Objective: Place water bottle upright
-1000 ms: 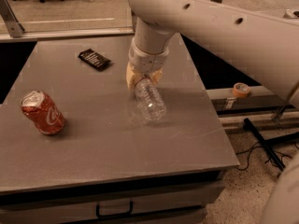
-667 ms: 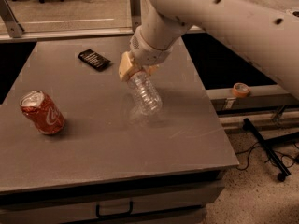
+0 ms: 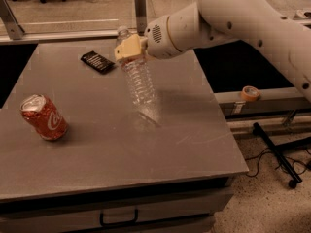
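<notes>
The water bottle is a clear ribbed plastic bottle with a white cap at its top. It is held nearly upright, tilted slightly with the cap toward the left, its base near the grey table at the middle. My gripper, with tan fingers, is shut on the bottle's upper body. The white arm reaches in from the upper right.
A dented red soda can stands at the table's left. A black flat object lies at the back, left of the bottle. A roll of tape sits on a ledge right of the table. A drawer handle is below the front edge.
The arm has rotated and lifted the bottle from a strong lean to nearly upright. The gripper has swung to the left and up with the bottle's upper body.
</notes>
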Action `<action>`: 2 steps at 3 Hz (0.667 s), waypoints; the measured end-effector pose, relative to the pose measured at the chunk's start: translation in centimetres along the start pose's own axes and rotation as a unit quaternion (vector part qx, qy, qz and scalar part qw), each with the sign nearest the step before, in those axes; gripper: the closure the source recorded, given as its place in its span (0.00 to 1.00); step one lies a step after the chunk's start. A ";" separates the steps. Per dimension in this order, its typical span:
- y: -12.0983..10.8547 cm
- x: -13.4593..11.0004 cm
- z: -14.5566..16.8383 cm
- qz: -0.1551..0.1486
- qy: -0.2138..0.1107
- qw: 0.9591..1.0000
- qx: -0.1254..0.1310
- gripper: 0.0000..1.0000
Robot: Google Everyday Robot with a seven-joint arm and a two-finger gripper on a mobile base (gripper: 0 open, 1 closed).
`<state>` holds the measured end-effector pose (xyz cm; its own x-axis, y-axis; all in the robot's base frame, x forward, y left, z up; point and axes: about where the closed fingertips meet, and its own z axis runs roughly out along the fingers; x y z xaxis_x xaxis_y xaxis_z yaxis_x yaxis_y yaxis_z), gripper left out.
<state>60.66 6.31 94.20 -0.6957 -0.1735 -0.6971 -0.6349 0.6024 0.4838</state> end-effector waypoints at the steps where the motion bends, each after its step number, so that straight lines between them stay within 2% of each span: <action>1: 1.9 0.0 -0.4 -0.046 -0.011 0.999 -0.022 1.00; 2: 2.1 0.1 0.1 -0.049 -0.014 0.998 -0.027 1.00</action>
<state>59.31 7.61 95.10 -0.6197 -0.2070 -0.7570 -0.7171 0.5413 0.4390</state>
